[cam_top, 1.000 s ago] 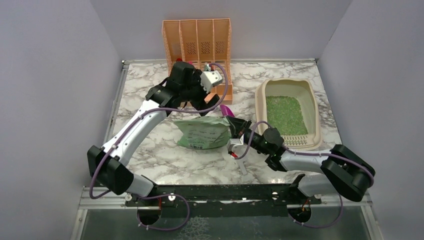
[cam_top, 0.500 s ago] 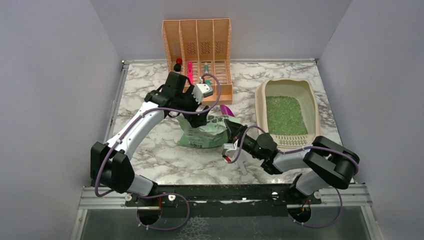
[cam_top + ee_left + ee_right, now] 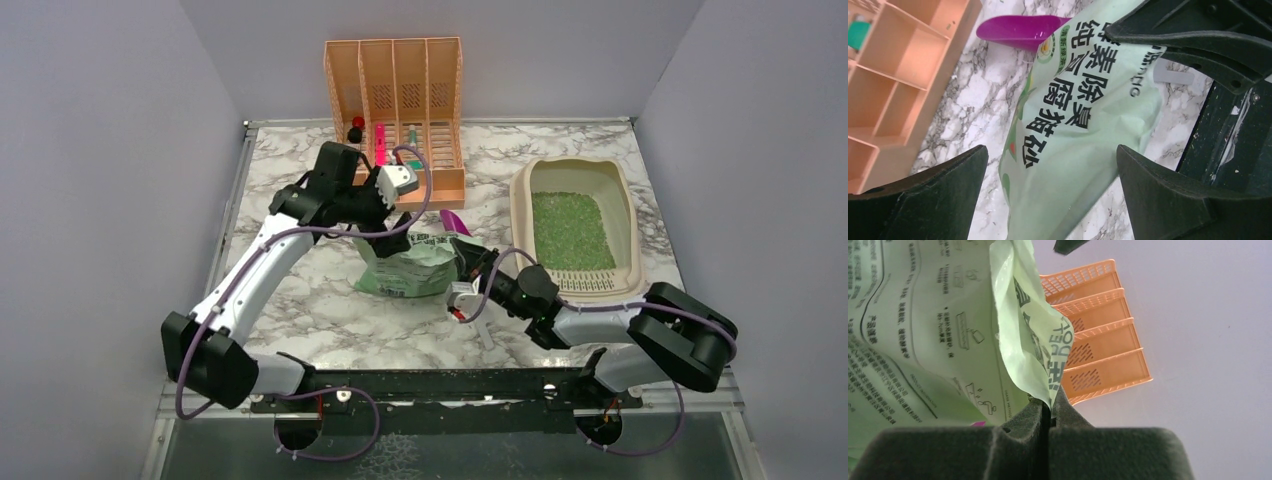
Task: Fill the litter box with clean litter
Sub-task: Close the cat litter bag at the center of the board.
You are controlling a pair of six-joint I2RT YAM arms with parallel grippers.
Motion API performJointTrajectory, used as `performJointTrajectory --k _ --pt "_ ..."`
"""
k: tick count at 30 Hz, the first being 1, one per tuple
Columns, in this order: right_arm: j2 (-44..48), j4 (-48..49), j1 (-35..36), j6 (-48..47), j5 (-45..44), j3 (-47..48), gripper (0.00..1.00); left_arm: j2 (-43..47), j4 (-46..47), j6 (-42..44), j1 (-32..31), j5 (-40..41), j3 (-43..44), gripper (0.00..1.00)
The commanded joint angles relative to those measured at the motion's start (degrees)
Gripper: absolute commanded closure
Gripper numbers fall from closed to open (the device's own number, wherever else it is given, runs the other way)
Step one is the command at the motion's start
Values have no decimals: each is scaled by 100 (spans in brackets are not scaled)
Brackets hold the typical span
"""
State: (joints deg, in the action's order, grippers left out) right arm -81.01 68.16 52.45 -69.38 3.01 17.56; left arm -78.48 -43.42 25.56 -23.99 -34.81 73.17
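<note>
Nearest to us on the marble table (image 3: 330, 312), the right gripper (image 3: 1049, 412) reaches in from the right, and its 2 fingers are pressed together on a thin fold at the right edge of the pale green bag (image 3: 405, 270), so that edge is lifted off the surface while the rest of the bag slumps toward the left. The bag sits near the middle of the table, printed with dark characters on 1 face and small instruction drawings on the other. Just above its far side hangs the left gripper (image 3: 1050, 152), its 2 fingers spread wide apart with nothing between them; through the gap we see the bag's printed face below, not touched by either finger. Just beyond the bag's far right corner lies a purple scoop (image 3: 453, 221), part of it hidden behind the bag's edge. To the right, well apart from the bag, stands the beige litter box (image 3: 519, 212), lying lengthwise near to far with its slotted grille (image 3: 588, 284) at the near end. The clean litter (image 3: 570, 228) lies inside it as a grainy green layer over the floor of the tray. Farthest back, against the wall, stands the peach file organizer (image 3: 395, 95) with 4 slots.
</note>
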Motion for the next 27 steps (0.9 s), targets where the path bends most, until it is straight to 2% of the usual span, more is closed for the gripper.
performJointTrajectory --k 1,4,7,11,14,16,19,20,22,24,27 --pt "605 -746 55 1129 -173 456 99 726 -41 465 -23 -76 -110 1" --pt "954 -1891 48 1323 200 871 99 1114 216 795 -278 242 -567 1" --pt "1061 -2271 46 1614 337 1061 99 1467 633 874 -753 1073 -990 1" --pt "1130 -2456 46 1862 364 1159 99 1509 1137 809 -1152 1989 -1203 2" --pt "1170 -2605 46 1986 398 1241 99 1388 1513 962 -1605 2961 -1412 9" --pt "1220 -2707 46 2056 407 1274 99 1394 2035 1011 -1783 3869 -1694 25" --pt "1330 -2818 46 2132 424 1250 99 1481 2623 1270 -1814 4669 -2060 50" --pt "1368 -2890 46 2157 435 1250 99 1569 2871 1355 -1822 4822 -2194 60" --pt "1437 -2983 46 2197 451 1227 99 1806 3457 1541 -1842 5003 -2474 87" --pt "1472 -3140 46 2224 464 1221 99 2057 4053 1762 -1874 5197 -2798 98" --pt "1540 -3330 46 2328 486 1232 99 2292 4582 2128 -1903 5234 -3048 100"
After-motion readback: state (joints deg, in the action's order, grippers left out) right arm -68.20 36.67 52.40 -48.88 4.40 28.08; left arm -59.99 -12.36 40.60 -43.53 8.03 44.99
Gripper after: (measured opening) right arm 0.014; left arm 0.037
